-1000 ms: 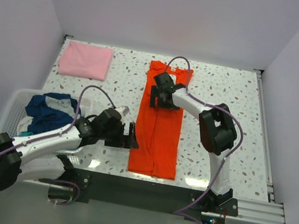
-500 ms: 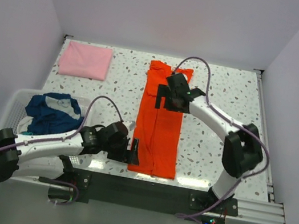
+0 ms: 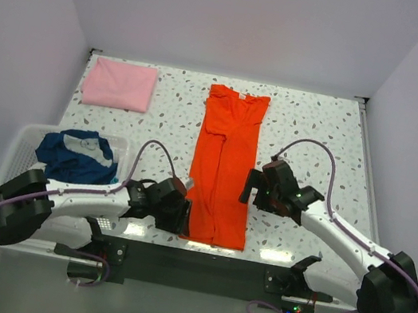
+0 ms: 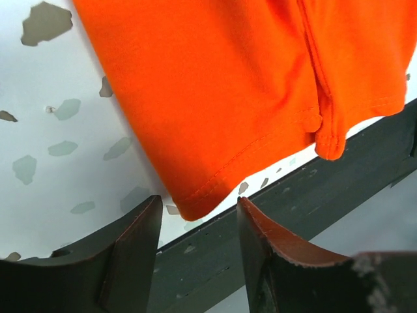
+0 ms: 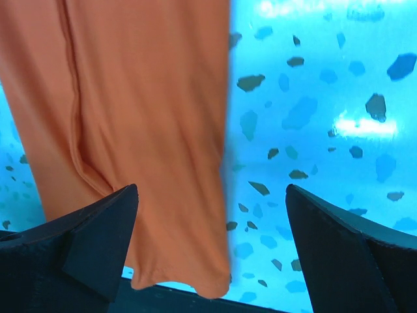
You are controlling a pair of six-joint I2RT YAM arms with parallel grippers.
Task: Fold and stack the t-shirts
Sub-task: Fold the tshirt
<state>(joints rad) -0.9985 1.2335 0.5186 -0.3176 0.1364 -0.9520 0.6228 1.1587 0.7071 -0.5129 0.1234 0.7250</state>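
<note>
A bright orange-red t-shirt [image 3: 224, 167], folded into a long strip, runs from the table's far side to its near edge. My left gripper [image 3: 180, 215] is low at the shirt's near-left corner [image 4: 195, 207]. Its jaws are partly narrowed, with a gap between them, and the hem corner lies just ahead of the tips, ungripped. My right gripper [image 3: 251, 187] stands wide open beside the strip's right edge [image 5: 225, 195], its fingers [image 5: 98, 241] straddling that edge. A folded pale pink t-shirt [image 3: 119, 84] lies at the far left. A dark blue t-shirt [image 3: 75, 156] sits in the basket.
The white slatted basket [image 3: 25, 142] stands at the near left beside the left arm. A black rail [image 4: 313, 195] runs along the table's near edge, just under the shirt's hem. Speckled tabletop [image 3: 318, 135] stretches to the right of the strip.
The right arm swung from the shirt's far collar end back to its near right edge. The left gripper slid to the near-left corner and its jaws narrowed.
</note>
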